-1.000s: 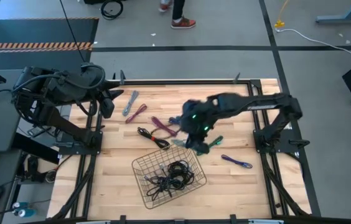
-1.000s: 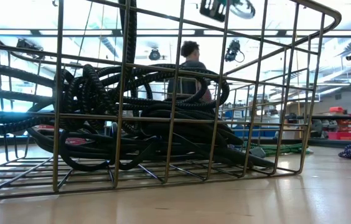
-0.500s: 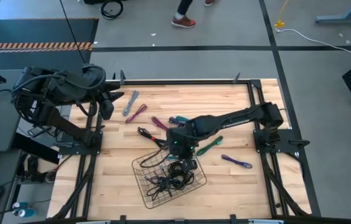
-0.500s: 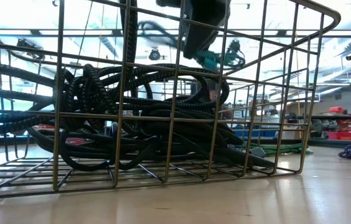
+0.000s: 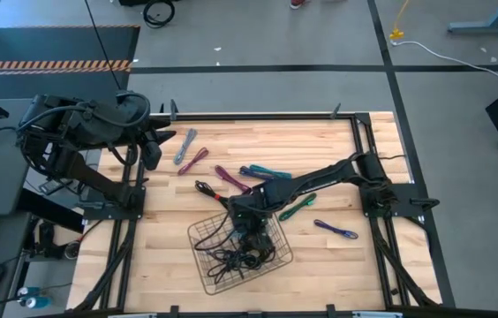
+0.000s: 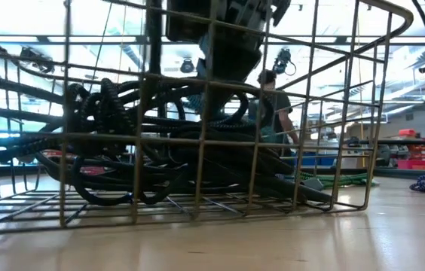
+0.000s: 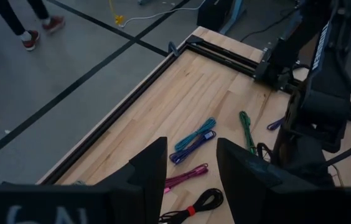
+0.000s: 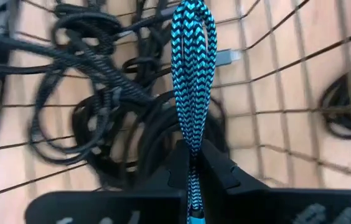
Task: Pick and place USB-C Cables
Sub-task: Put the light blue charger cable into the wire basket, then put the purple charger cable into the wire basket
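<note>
My right gripper (image 5: 251,223) reaches down into the wire mesh basket (image 5: 209,265) at the table's near middle, shut on a blue braided USB-C cable (image 8: 191,74). A tangle of black cables (image 8: 101,106) lies on the basket floor (image 6: 122,173). On the table lie grey (image 5: 185,144), magenta (image 5: 192,161), purple (image 5: 231,179), black (image 5: 212,192), teal (image 5: 265,172), green (image 5: 298,208) and another purple cable (image 5: 335,230). My left gripper (image 7: 191,165) waits open, raised at the far left corner. My right gripper pinches the folded blue cable bundle between its two fingers near one end (image 8: 191,148). The fingers (image 8: 216,171) come from above, pointing down, and lie along the bundle. Several strands run side by side and stick out past the fingertips, over the black cables in the basket.
The basket's wire walls (image 6: 318,135) stand close around my right gripper (image 6: 224,34). The right arm (image 5: 337,172) stretches between the green and teal cables. A person (image 6: 273,105) stands in the room beyond the table. Bare wood shows near the table's far right corner (image 5: 320,137).
My right gripper has carried the blue cable from the table's middle toward the near left, over the basket, and down between its walls. It has stayed shut on the cable. The person in the room behind has walked sideways.
</note>
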